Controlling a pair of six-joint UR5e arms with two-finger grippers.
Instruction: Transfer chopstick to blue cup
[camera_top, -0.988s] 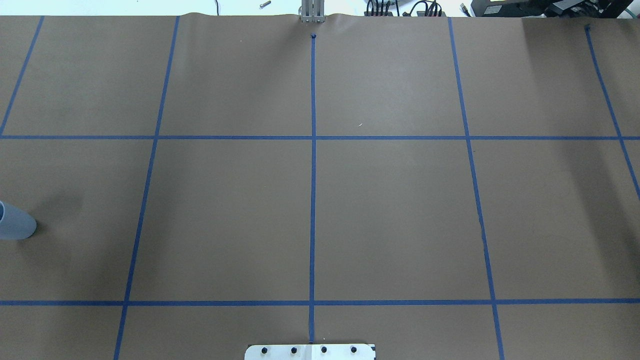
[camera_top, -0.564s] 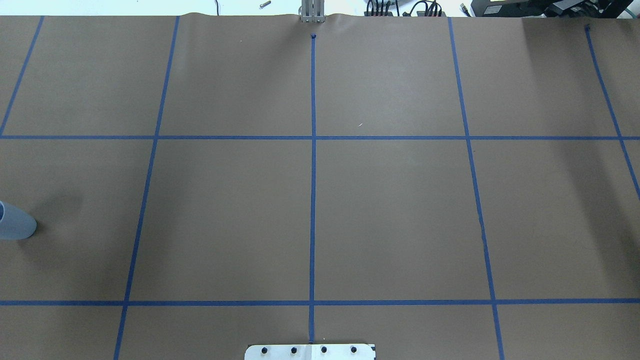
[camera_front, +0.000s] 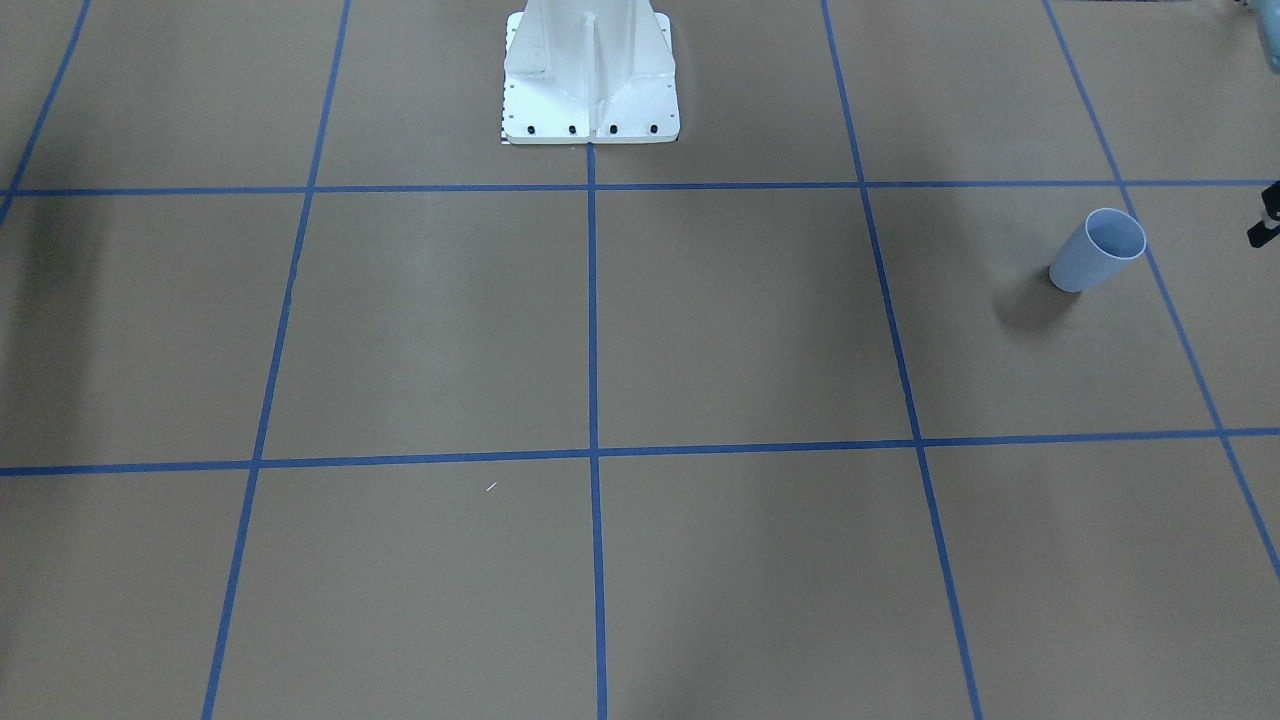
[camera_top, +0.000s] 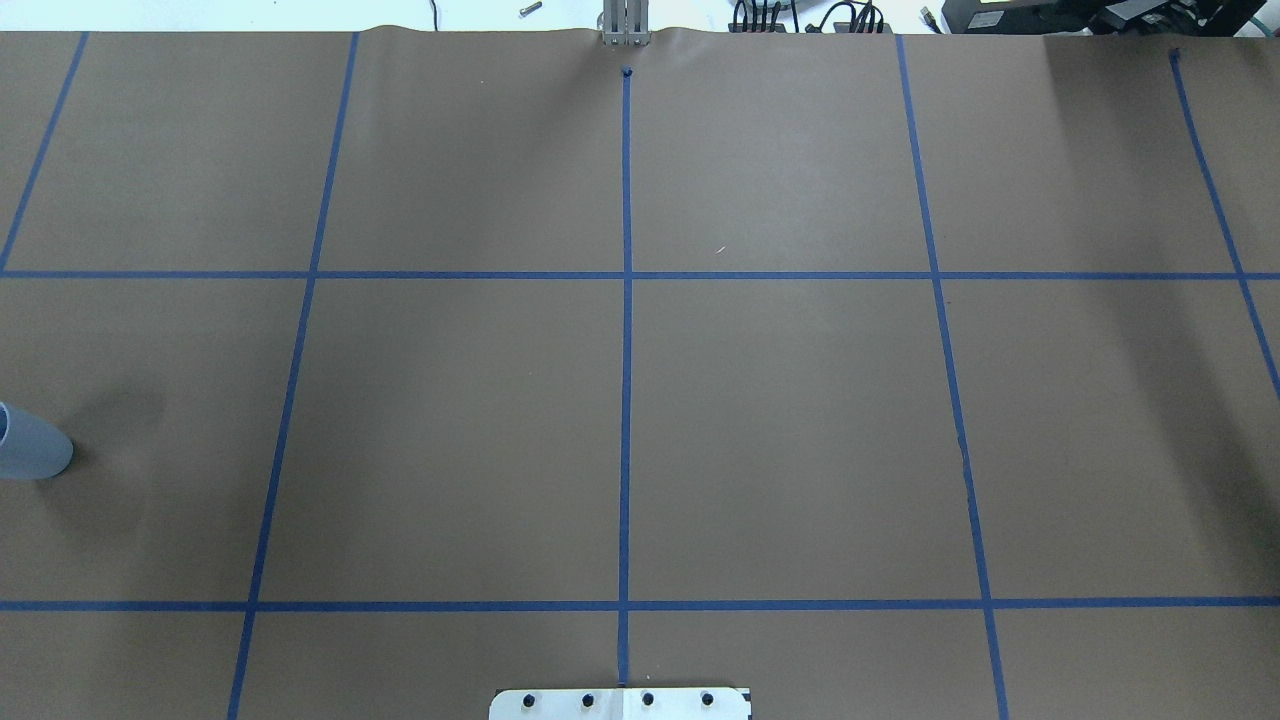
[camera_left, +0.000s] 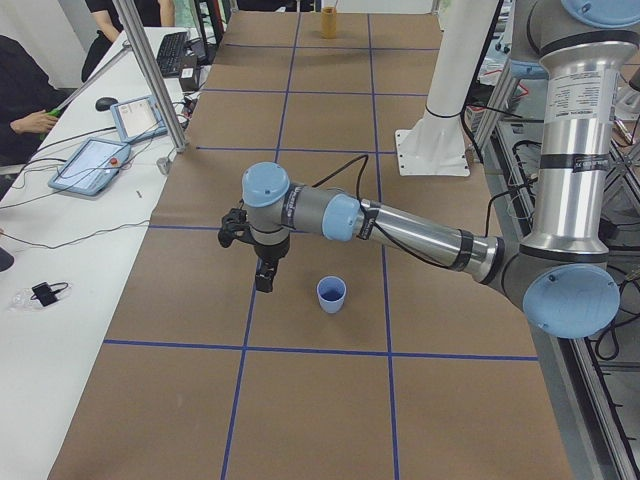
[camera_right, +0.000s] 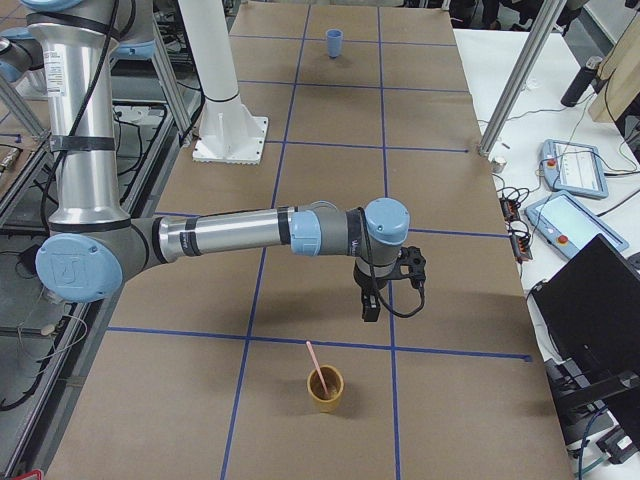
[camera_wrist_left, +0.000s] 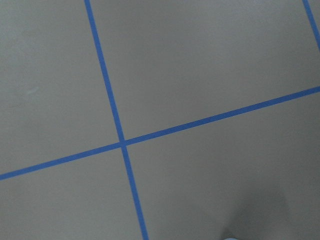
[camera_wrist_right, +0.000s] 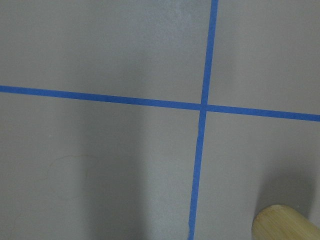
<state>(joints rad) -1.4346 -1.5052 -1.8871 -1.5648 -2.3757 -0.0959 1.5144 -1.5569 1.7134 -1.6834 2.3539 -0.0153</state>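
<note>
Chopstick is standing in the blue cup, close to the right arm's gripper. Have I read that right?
Not quite. The chopstick is standing in the tan wooden cup, not the blue one, close to the right gripper. The exterior right view shows this. The blue cup looks empty in the exterior front-facing view.

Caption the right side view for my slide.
Right gripper hangs near a tan wooden cup holding the pale pink chopstick; the pale blue tapered cup stands far off.

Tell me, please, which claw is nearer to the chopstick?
The right claw: it hangs just beyond the chopstick, which stands in a tan cup. The left claw is at the table's other end, beside the blue cup.
</note>
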